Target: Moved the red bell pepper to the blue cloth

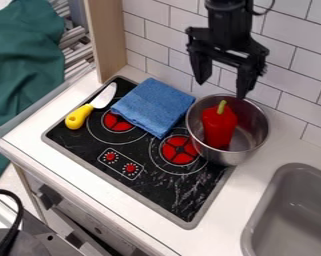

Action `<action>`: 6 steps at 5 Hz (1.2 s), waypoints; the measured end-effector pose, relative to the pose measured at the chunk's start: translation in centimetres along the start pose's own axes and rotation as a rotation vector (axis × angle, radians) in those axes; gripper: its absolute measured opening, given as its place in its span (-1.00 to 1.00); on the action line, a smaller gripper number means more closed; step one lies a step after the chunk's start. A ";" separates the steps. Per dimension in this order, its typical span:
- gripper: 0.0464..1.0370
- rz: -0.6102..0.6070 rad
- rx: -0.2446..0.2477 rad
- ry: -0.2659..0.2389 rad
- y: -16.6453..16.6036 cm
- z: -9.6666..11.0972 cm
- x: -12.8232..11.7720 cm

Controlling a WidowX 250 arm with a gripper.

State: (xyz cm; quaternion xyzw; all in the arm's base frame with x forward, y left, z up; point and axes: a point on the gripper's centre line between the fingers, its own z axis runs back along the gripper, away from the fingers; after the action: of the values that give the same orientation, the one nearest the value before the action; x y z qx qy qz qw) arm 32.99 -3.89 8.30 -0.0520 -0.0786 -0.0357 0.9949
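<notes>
- Inside the metal pot [249, 147], at the right end of the stove [159, 187], stands the red bell pepper [219, 127] — upright, stem up, beside the cloth rather than on it.
- The pepper is a deep, even red, tall and blocky, with sloping shoulders that run up to a short stem [222, 106] of yellowish green. Its body narrows a little toward the bottom, and its upper part comes up near the far rim of the pot in the view.
- Above the pot, in front of the white tiled wall [296, 60], hangs the black gripper [221, 90]. It is released, its two fingers spread well apart, with the pepper below them.
- The blue cloth [154, 106] lies folded in a rough rectangle on the far part of the stove, just beside the pot, to its left in the view.
- Left of the cloth is a toy knife [79, 116] with a yellow handle; its pale blade points toward the wall.
- The stove is black and marbled, with two red burners [179, 150] and two red knobs [130, 168] near its front edge.
- At the lower right, a grey sink [293, 215] is set into the white counter [283, 145].
</notes>
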 end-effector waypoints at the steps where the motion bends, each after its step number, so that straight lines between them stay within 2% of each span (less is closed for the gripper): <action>1: 0.94 0.016 -0.005 0.009 0.1 -2.0 -0.1; 2: 0.94 0.052 0.000 0.010 0.7 -3.0 -0.3; 3: 0.94 0.066 0.005 0.049 1.1 -5.0 -0.6; 4: 0.94 0.082 0.018 0.049 1.4 -5.6 0.5; 5: 0.94 0.076 0.033 0.079 1.4 -6.9 1.5; 6: 0.83 0.063 0.042 0.098 1.5 -7.7 2.3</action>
State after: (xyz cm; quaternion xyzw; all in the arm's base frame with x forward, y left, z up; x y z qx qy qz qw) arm 36.56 -3.42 0.97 -0.0316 -0.0287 -0.0051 0.9991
